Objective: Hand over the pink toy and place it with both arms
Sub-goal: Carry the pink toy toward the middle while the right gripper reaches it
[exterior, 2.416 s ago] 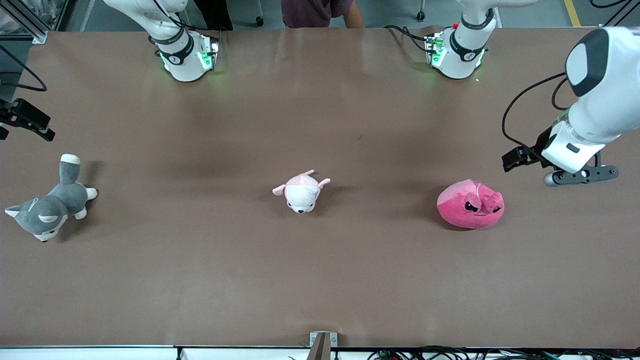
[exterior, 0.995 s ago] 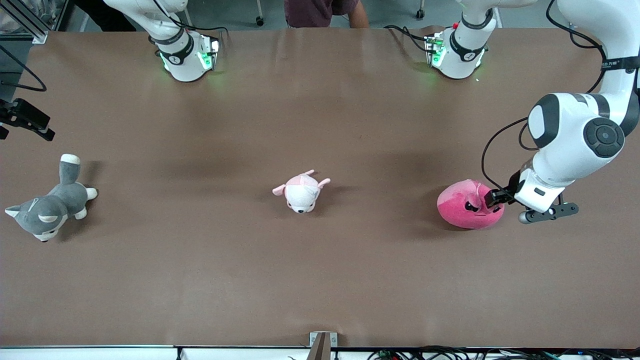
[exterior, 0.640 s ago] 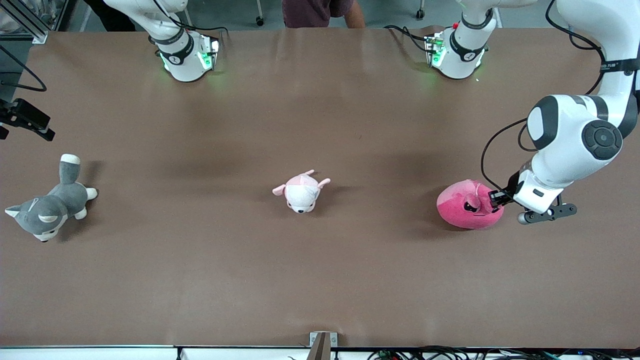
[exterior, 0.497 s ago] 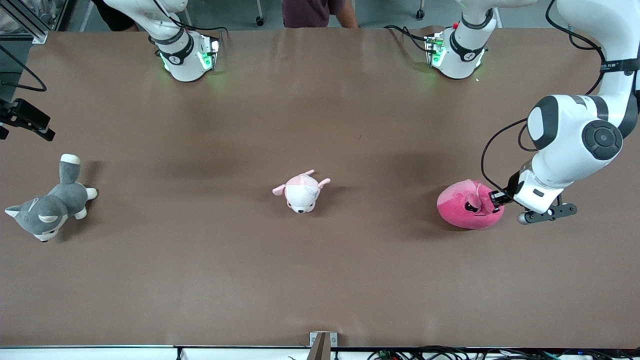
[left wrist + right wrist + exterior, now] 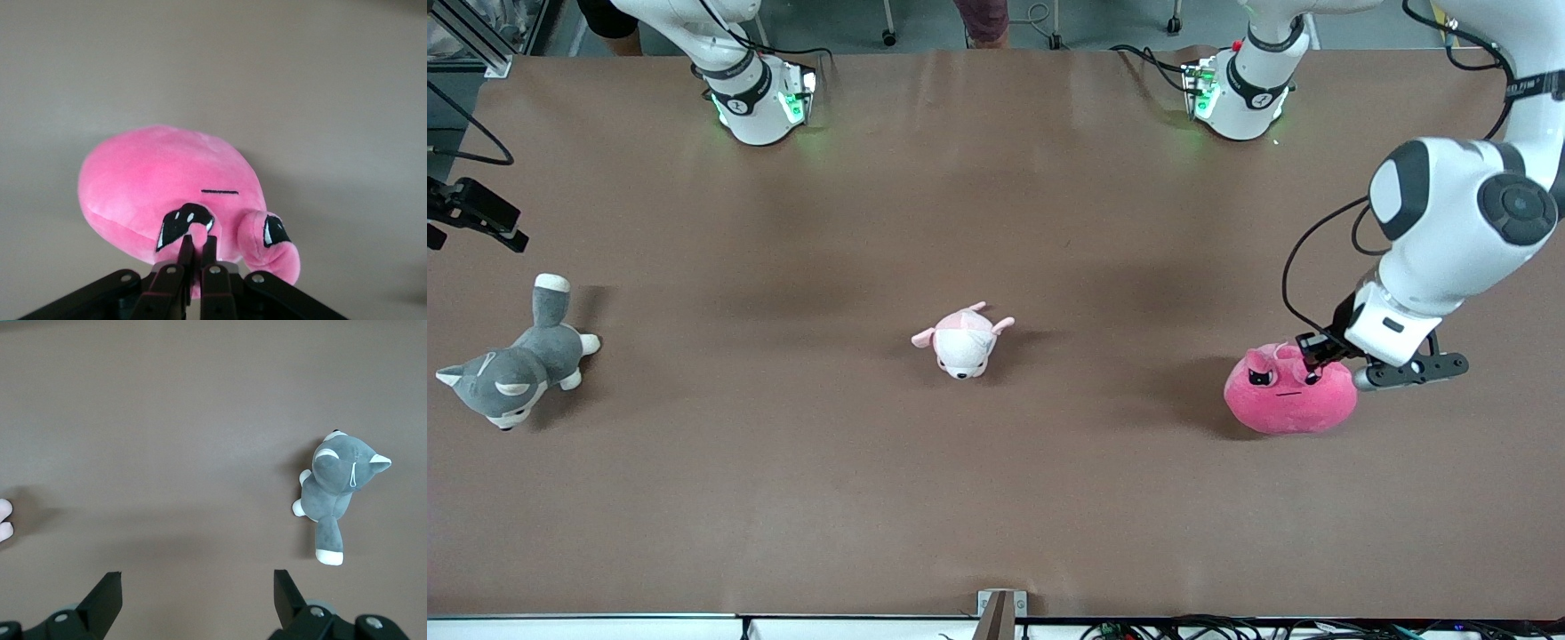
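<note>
The pink toy (image 5: 1288, 398), a round hot-pink plush with black angry eyes, hangs just above the table toward the left arm's end, its shadow beside it. My left gripper (image 5: 1314, 360) is shut on a small nub on top of the toy. In the left wrist view the fingers pinch that nub at the left gripper (image 5: 197, 241), and the pink toy (image 5: 160, 177) bulges below them. My right gripper (image 5: 197, 581) hangs open and empty high over bare table, and that arm waits.
A pale pink-and-white plush (image 5: 963, 340) lies mid-table. A grey-and-white husky plush (image 5: 511, 369) lies toward the right arm's end and shows as the husky (image 5: 337, 493) in the right wrist view. Both arm bases stand along the table's edge farthest from the front camera.
The left gripper came down beside the pink toy and shut on its nub. It then lifted the toy a little, toward the left arm's end, and the toy's face turned upright.
</note>
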Robot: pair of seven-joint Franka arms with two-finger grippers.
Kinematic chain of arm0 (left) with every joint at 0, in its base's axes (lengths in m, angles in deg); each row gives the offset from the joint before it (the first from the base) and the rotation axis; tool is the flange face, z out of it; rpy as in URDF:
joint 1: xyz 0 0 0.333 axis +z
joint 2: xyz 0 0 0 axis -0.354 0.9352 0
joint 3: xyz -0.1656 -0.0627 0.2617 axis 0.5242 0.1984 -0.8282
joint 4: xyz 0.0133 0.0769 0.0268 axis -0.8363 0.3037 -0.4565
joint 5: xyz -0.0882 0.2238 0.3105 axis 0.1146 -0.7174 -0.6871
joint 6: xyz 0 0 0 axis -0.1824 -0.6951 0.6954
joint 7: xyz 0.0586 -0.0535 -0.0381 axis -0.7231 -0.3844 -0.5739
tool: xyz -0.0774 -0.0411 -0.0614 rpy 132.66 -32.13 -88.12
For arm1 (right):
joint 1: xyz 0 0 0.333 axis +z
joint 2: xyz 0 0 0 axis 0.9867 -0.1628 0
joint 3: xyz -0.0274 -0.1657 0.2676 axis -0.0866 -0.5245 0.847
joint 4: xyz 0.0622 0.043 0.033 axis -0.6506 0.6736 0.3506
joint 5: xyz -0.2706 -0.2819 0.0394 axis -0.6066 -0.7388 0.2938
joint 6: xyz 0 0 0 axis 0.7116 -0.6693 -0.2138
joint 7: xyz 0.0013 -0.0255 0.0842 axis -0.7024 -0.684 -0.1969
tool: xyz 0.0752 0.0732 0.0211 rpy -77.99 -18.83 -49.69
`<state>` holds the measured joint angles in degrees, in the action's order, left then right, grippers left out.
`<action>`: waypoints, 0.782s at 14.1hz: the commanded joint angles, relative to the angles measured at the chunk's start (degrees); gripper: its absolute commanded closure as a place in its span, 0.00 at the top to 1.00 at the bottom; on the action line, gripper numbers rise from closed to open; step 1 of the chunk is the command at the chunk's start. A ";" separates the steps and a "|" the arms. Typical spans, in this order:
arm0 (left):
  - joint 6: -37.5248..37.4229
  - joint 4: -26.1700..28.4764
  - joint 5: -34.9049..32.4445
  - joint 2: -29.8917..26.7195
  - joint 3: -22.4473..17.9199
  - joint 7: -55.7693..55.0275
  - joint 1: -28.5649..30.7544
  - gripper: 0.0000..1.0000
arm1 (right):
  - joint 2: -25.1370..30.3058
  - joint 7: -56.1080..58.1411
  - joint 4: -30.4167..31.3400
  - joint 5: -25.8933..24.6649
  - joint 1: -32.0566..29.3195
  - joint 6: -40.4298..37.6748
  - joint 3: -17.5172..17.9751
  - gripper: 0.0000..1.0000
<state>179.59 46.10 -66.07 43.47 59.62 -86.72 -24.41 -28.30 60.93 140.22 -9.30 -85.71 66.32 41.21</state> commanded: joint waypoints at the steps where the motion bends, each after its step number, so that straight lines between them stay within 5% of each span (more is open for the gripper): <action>1: -8.54 -8.06 2.37 -0.69 2.73 -2.26 -0.28 0.00 | 0.58 -0.20 0.37 0.00 0.33 -0.27 0.41 1.00; 6: -17.26 -24.33 2.46 3.96 9.59 -6.47 -3.26 0.00 | 0.49 -0.46 0.02 2.01 3.49 -4.65 0.50 1.00; 11: -17.54 -34.10 2.46 9.77 10.39 -22.88 -15.11 0.00 | -0.82 -2.30 0.19 18.41 6.75 -5.45 0.41 1.00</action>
<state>164.00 18.38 -63.81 49.57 69.96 -103.17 -35.86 -28.61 60.12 140.26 3.27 -79.79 61.10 41.96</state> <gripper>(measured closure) 0.930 0.000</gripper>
